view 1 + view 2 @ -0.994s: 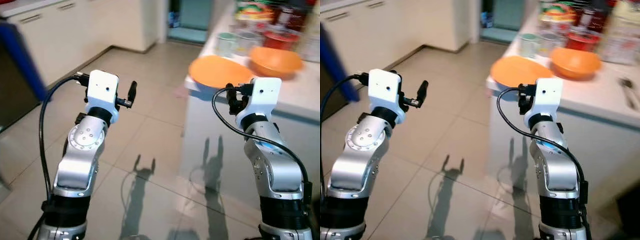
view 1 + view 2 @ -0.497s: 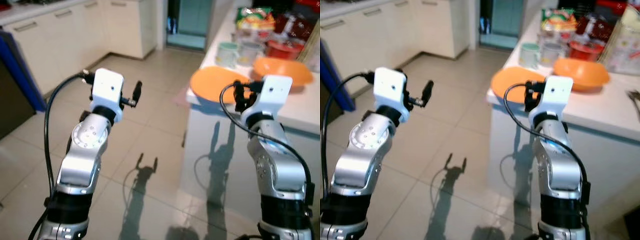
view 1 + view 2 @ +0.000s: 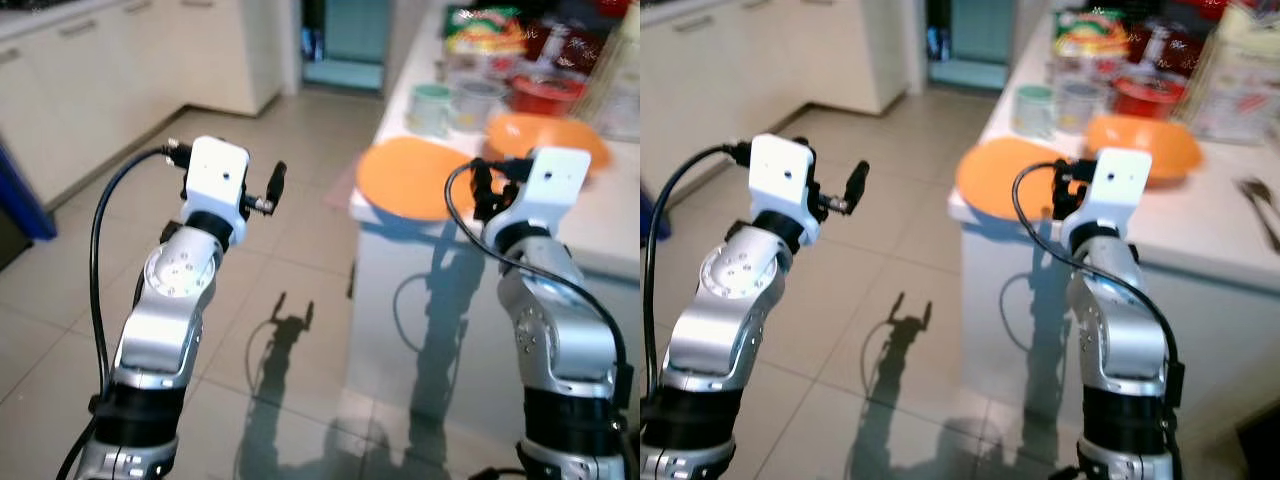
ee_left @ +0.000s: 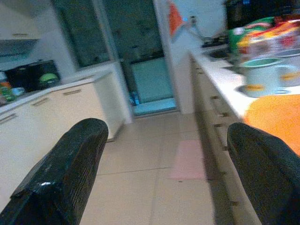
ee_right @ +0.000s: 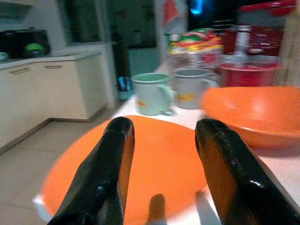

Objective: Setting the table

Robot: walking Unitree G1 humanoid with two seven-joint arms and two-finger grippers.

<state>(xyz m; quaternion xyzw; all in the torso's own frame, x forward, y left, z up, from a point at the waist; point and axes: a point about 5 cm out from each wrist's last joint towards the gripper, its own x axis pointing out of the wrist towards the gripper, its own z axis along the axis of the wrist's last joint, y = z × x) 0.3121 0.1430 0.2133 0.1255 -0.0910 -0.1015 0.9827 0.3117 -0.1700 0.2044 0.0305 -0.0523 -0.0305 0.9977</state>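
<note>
An orange plate lies at the near corner of the white counter, slightly over its edge. Behind it sits an orange bowl, partly hidden by my right wrist. My right gripper is open and held just before the plate well above counter height, with nothing between its fingers. My left gripper is open and empty, raised over the floor to the left of the counter. A green mug and a grey mug stand behind the plate.
A red container and food packets crowd the back of the counter. A utensil lies at its right. Cream cabinets line the left wall, and tiled floor lies open between them and the counter.
The whole picture has shifted, so the camera moved: the counter now sits further left and nearer. Both arms keep the same raised pose, grippers open.
</note>
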